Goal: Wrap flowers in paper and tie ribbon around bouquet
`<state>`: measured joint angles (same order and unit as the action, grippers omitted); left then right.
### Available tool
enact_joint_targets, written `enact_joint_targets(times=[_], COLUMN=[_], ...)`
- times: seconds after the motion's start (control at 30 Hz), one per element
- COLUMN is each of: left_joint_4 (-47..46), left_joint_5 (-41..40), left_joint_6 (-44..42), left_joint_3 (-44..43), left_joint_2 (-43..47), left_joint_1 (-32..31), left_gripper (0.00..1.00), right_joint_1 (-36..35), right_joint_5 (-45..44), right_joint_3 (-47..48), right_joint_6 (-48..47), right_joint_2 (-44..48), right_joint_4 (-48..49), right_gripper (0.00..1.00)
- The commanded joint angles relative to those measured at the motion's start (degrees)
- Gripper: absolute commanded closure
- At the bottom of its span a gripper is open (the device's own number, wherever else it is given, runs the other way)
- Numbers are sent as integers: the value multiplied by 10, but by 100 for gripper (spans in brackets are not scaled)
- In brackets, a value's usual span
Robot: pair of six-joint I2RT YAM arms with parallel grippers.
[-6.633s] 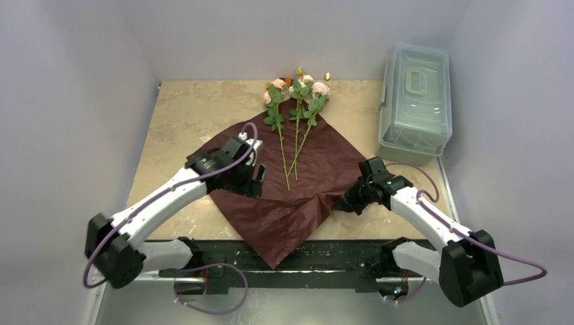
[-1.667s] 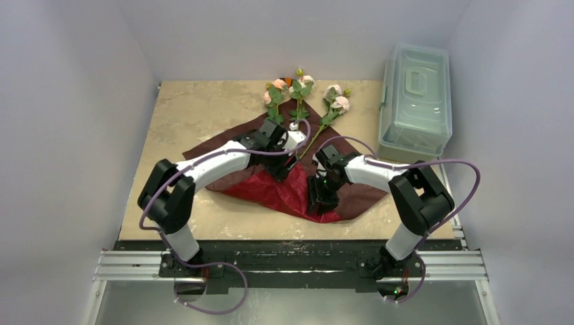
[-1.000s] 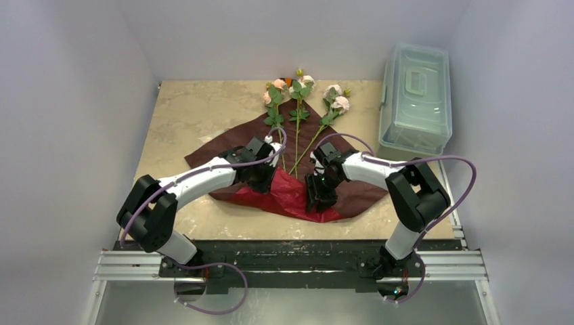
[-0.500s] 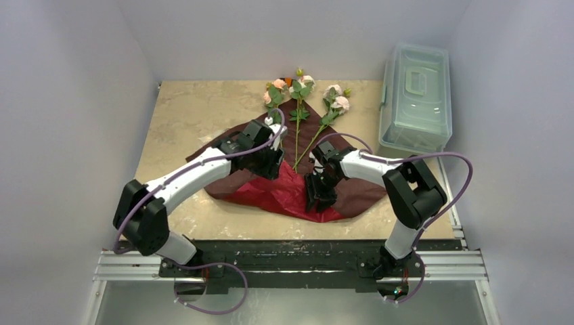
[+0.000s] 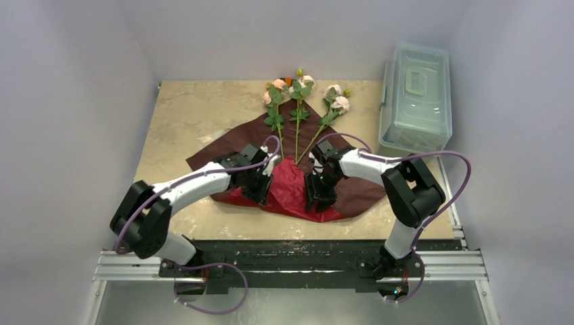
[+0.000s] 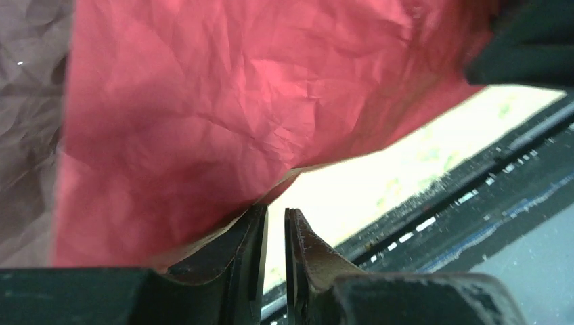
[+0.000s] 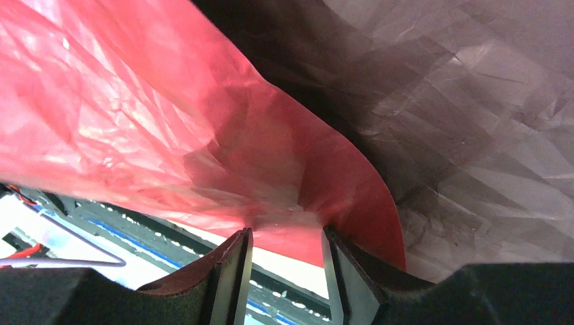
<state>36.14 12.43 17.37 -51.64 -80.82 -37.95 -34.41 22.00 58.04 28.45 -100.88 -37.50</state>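
Crinkly thin paper [image 5: 352,186], dark maroon on one face and bright red on the folded-up near flap, is spread mid-table. Three green-stemmed sprigs of pink and white rose flowers [image 5: 298,112] are laid on its far half, blooms past the far corner. The flap's edge is seen at the left gripper [image 6: 275,223], its jaws nearly together. The red fold lies between the half-parted jaws of the right gripper [image 7: 284,254]. A clear lidded plastic box [image 5: 415,101] is stood at far right.

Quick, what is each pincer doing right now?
Left pincer: nearly closed at the red paper edge; grip unclear.
Right pincer: part open, red paper fold between its fingers.
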Motion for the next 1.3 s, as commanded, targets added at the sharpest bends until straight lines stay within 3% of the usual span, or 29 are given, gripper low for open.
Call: enact_joint_targets(times=[0.0, 0.2, 0.37, 0.6, 0.83, 0.93, 1.13, 1.27], left_joint_4=[-42, -59, -43, -45, -57, -60, -61, -60], left_joint_5=[-20, -31, -37, -34, -29, -27, -33, -41], left_joint_6=[20, 46, 65, 82, 87, 87, 86, 82], left_joint_3=[-25, -21, 7, 31, 37, 36, 44, 53], left_joint_2=[-80, -127, -109, -106, -118, -123, -125, -123], left_joint_1=[10, 59, 78, 80, 80, 80, 81, 87], left_gripper=[81, 84, 85, 86, 89, 90, 91, 92], right_joint_1=[-2, -2, -2, -16, -74, -89, -96, -42], right_joint_5=[-31, -31, -50, -75, 26, 60, 82, 49], right_joint_3=[0, 2, 24, 138, 189, 172, 127, 71], right_joint_6=[-17, -23, -32, -64, -51, -38, -50, -63], right_joint_2=[-24, -28, -23, -5, -31, -57, -112, -96], right_joint_4=[6, 0, -27, -110, -88, -57, -20, -23], right_gripper=[50, 50, 50, 49, 50, 57, 83, 93])
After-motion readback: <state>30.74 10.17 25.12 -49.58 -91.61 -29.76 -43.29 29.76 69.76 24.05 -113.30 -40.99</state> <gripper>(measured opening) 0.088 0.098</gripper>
